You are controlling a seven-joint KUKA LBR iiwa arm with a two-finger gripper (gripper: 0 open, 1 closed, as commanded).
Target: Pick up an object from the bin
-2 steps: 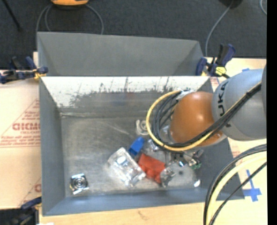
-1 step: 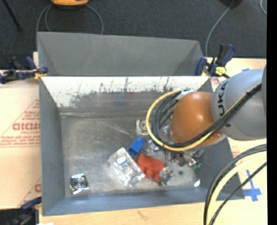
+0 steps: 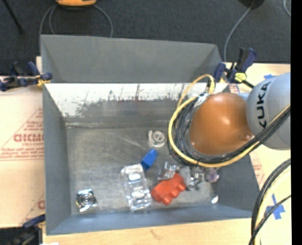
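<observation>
My gripper (image 3: 185, 174) reaches down into the bin's front right part, mostly hidden under the arm's orange cover. Right below and left of it lies a red blocky plastic piece (image 3: 167, 190), touching or nearly touching the gripper's metal parts. A small blue block (image 3: 148, 158) sits just left of the gripper. Further left, a clear plastic package (image 3: 136, 187) lies flat beside the red piece. I cannot make out anything held in the gripper.
A clear round cap (image 3: 156, 137) lies toward the bin's middle. A shiny metal piece (image 3: 85, 199) rests in the front left corner, and a small white bit (image 3: 214, 199) near the front right wall. The arm and its cables cover the right side.
</observation>
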